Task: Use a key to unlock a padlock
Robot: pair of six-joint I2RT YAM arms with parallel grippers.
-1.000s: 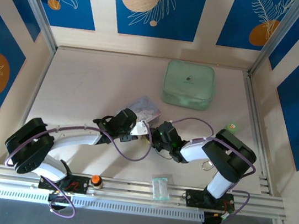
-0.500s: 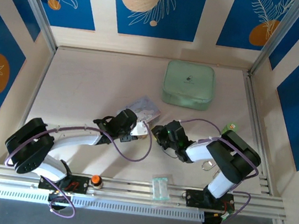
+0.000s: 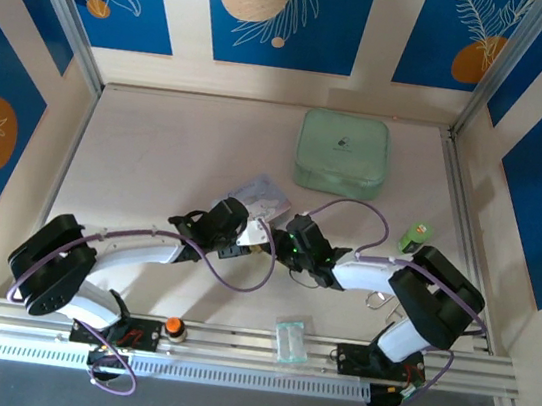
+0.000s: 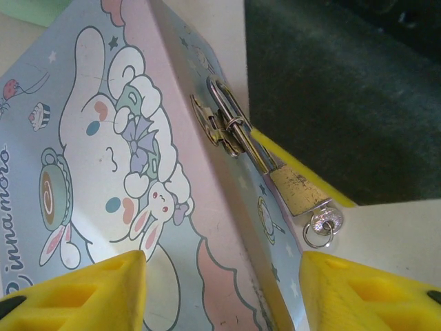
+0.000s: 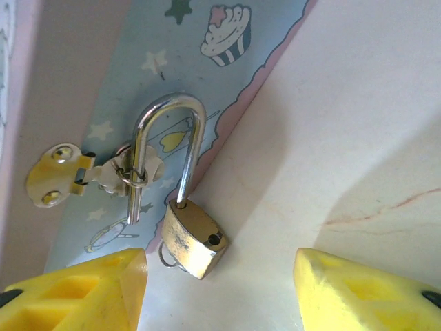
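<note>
Pale desk bears a cartoon box; padlock hangs at its hasp, shackle sprung, key inserted. Right end effector spread. Left end effector straddles the box, grip indeterminate.

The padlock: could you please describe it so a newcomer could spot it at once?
On the table's near half sits a pastel cartoon box. Looped through the clasp on its side is the padlock: a tiny brass block on a silver U-shackle, unlike the flat clasp.

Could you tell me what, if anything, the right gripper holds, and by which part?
Nothing: the right gripper is open, both fingers clear of the padlock on the box.
</note>
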